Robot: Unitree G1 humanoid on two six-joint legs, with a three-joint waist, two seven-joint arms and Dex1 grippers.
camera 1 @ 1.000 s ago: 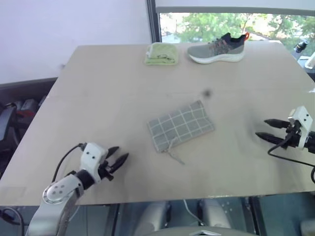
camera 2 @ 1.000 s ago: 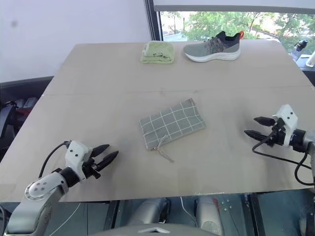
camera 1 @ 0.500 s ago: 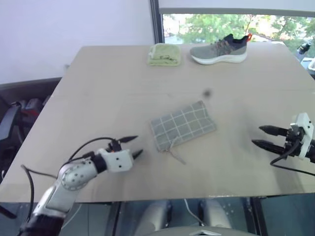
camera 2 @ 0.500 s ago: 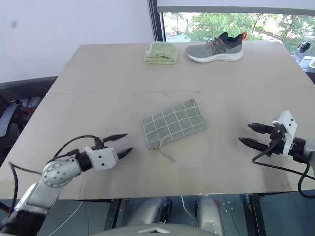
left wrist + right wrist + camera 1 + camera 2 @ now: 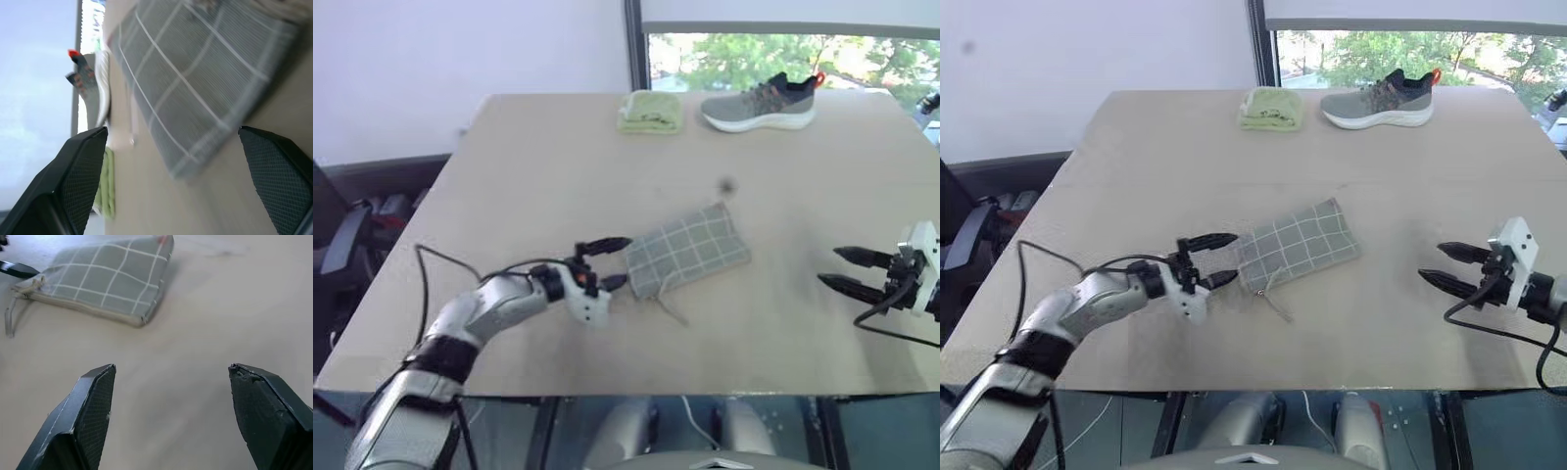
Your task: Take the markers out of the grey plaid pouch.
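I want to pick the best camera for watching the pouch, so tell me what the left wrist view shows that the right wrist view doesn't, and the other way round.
Left wrist view alone: the grey sneaker and the folded light-green cloth beyond the pouch, plus the open left end effector close to the pouch's edge.

Right wrist view alone: the open right end effector standing well off from the pouch.

Both: the grey plaid pouch lying flat on the table. No markers are out.

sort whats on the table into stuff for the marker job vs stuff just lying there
For the job: grey plaid pouch, left gripper open at its end, right gripper open, off to the side.
Lying about: folded green cloth, grey sneaker.
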